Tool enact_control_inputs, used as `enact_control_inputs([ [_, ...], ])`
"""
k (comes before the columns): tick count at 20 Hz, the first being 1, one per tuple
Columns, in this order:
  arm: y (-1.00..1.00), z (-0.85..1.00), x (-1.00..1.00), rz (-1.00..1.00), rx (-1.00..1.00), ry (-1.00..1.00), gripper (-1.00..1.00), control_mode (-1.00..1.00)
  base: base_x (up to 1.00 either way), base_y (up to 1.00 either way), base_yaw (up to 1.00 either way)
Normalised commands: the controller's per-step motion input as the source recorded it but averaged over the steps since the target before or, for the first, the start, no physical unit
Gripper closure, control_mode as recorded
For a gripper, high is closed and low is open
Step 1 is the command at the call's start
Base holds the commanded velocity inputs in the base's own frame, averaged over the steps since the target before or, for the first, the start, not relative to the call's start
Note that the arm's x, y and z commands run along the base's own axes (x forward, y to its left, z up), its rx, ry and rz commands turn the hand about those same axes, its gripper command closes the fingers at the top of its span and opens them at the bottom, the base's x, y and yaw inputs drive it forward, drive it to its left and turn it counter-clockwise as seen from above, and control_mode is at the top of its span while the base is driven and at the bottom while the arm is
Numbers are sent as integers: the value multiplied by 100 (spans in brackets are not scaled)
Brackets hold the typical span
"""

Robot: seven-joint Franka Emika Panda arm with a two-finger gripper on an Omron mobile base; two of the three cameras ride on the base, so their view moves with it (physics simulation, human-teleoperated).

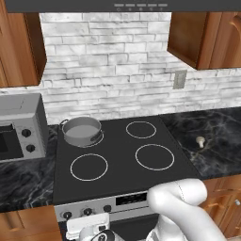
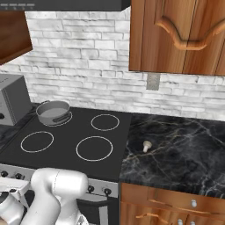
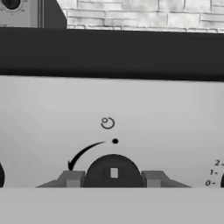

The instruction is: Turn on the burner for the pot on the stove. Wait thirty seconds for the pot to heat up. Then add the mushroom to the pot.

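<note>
The pot [image 1: 82, 131] is small, grey steel with short straight walls, sitting left of centre in the left base view on the back-left ring of the black glass stove [image 1: 117, 160]; its inside looks empty. The mushroom [image 1: 201, 140], tiny and pale beige, stands upright at the right of that view on the dark marble counter [image 1: 221, 136], well apart from the pot. The three other rings are bare, and the counter around the mushroom is bare too. A grey oven [image 1: 21, 127] sits just left of the stove.

In the hand view, the gripper [image 3: 113, 177] is at the bottom centre, fingers [image 3: 70, 178] spread to either side of a black knob [image 3: 113, 170] on the silver panel [image 3: 131, 113]; whether they touch it I cannot tell.
</note>
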Motion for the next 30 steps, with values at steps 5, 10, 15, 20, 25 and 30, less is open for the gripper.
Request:
enact_control_inputs([
  [5, 1, -8, 38, 1, 3, 0, 100, -100, 0, 0, 0],
  [10, 24, 0, 5, 10, -15, -4, 100, -100, 0, 0, 0],
  [15, 13, 0, 0, 26, -35, -9, 100, -100, 0, 0, 0],
  [20, 24, 0, 0, 36, -46, -5, 100, -100, 0, 0, 0],
  [25, 30, 0, 0, 41, -50, -8, 100, -100, 0, 0, 0],
  [30, 48, 6, 0, 48, -50, -13, 100, -100, 0, 0, 0],
])
